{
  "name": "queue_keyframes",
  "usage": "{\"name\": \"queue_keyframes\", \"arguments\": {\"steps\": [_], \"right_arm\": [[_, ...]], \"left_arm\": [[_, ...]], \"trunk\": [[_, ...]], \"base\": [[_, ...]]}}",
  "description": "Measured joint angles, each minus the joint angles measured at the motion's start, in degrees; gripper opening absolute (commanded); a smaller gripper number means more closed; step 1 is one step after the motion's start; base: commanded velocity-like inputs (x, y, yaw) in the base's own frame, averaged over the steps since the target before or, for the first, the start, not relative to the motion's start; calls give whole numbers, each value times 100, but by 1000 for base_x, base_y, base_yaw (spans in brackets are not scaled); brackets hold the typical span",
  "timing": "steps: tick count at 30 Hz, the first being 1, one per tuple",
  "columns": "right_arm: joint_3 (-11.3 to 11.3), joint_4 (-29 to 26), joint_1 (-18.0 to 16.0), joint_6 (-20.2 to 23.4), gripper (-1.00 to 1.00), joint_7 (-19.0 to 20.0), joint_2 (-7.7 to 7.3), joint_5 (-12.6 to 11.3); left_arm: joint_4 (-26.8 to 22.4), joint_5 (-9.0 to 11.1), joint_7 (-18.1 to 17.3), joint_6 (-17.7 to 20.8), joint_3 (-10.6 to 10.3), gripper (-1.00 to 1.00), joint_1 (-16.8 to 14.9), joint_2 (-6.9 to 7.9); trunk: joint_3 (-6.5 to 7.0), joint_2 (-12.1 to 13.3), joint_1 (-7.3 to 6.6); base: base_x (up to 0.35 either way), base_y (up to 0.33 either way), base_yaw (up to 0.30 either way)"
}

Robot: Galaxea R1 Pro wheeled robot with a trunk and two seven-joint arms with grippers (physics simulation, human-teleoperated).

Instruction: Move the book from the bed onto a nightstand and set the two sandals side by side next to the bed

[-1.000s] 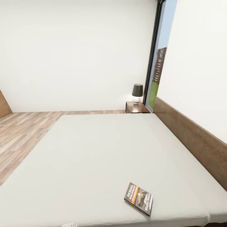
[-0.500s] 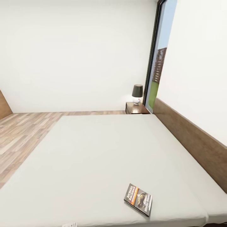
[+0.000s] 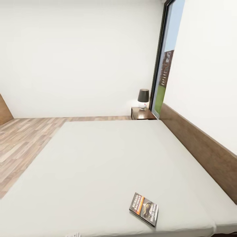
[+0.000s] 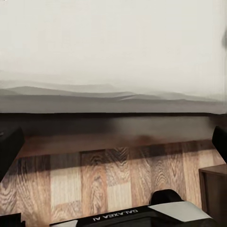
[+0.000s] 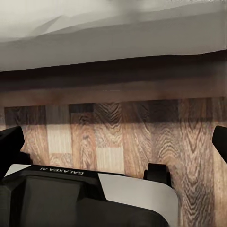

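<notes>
Left gripper (image 4: 113, 142) has its two dark fingertips (image 4: 9, 151) way out at opposite edges of its wrist view, so it's spread wide with nothing between them. Same deal with the right gripper (image 5: 113, 139): fingers far apart, holding nothing. Both wrist cameras look out over wood-plank floor (image 5: 123, 137) toward the side of the bed (image 4: 113, 101), the grey mattress edge sitting over the dark frame.

In the head view, the book (image 3: 144, 208) lies flat on the mattress near the close edge, toward the headboard (image 3: 200, 149) side. It's up on the bed while both grippers are up off the floor by the bed's edge, well apart from it. Its long axis runs diagonally, cover up. The nightstand (image 3: 142, 113) is at the far corner with a lamp (image 3: 143, 98) on top, next to the window (image 3: 166, 62).
</notes>
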Motion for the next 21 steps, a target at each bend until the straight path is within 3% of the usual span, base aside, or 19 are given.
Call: {"name": "queue_keyframes", "arguments": {"steps": [21], "right_arm": [[0, 0, 0, 2, 100, 0, 0, -3]], "left_arm": [[0, 0, 0, 0, 0, 100, 0, 0]], "trunk": [[378, 843, -462]], "base": [[0, 0, 0]]}}
